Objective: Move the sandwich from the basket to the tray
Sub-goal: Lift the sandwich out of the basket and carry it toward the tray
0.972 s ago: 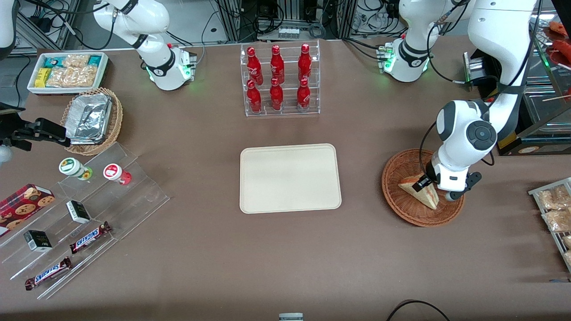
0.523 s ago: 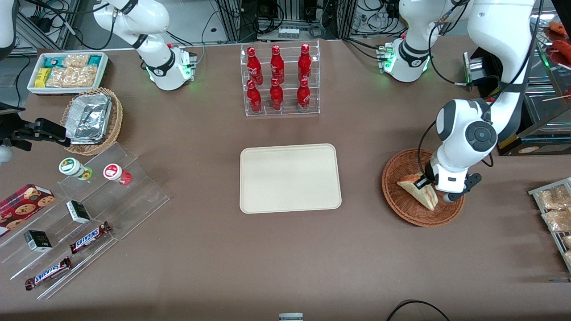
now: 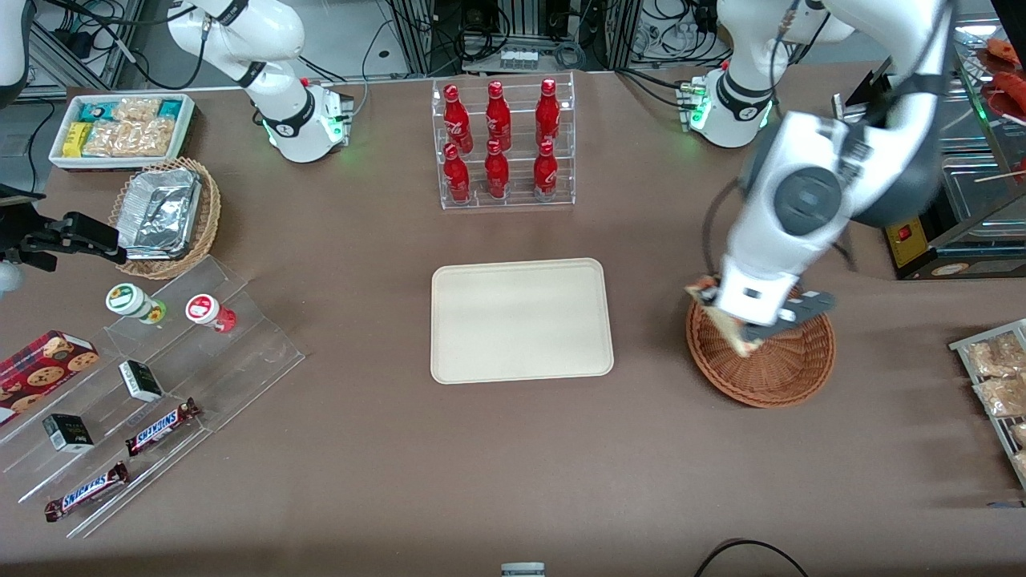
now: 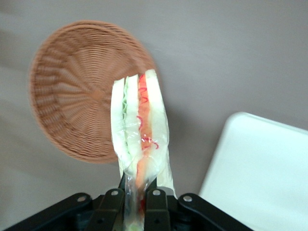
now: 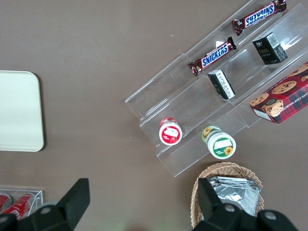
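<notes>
Brown tabletop, gripper (image 4: 135, 195) fingers clamping wrapped triangular sandwich (image 4: 139, 130) above round woven basket (image 4: 72, 91), smooth tray (image 3: 521, 319) nearby

Around one tray (image 3: 521, 320) on the table (image 3: 481, 449) stand six red bottles (image 3: 497, 140) in one clear rack (image 3: 504, 196), farther from the front camera than the tray. Toward the working arm's end are one basket (image 3: 781, 369), one sandwich (image 3: 725, 327) and one pincer (image 3: 741, 324) clamped on it. Toward the parked arm's end lie two Snickers bars (image 3: 160, 426), two small jars (image 3: 135, 302), two dark boxes (image 3: 140, 380), one cookie box (image 3: 44, 365) and one foil-filled basket (image 3: 204, 228).
</notes>
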Controlling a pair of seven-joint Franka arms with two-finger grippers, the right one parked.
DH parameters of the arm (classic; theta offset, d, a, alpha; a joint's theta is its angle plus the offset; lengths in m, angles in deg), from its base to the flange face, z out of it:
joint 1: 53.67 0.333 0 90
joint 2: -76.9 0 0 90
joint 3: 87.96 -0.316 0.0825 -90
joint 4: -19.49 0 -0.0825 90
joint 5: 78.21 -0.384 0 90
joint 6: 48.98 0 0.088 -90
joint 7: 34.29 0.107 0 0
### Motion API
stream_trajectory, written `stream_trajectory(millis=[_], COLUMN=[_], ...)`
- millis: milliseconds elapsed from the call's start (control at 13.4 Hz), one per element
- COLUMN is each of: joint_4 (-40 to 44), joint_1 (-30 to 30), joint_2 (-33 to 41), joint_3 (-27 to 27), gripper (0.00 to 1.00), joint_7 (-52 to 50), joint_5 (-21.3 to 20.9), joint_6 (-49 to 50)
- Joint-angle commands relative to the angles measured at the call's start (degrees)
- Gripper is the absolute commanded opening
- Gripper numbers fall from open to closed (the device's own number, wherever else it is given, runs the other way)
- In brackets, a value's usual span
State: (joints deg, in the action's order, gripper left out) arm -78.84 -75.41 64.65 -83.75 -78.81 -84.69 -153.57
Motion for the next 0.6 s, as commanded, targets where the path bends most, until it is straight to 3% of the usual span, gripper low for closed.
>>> stream_trajectory(millis=[0,299,523], joint_4=[7.6,18.8,21.4], joint_1=[-6.3,-14.3,-18.8], joint_2=[-5.8,-17.1,-22.7], joint_3=[-0.3,0.2,0.2], gripper=[0.0,0.0,0.0], joint_7=[-0.6,-2.7,-2.1], joint_5=[0.0,0.9,0.9], joint_6=[1.8,1.5,0.0])
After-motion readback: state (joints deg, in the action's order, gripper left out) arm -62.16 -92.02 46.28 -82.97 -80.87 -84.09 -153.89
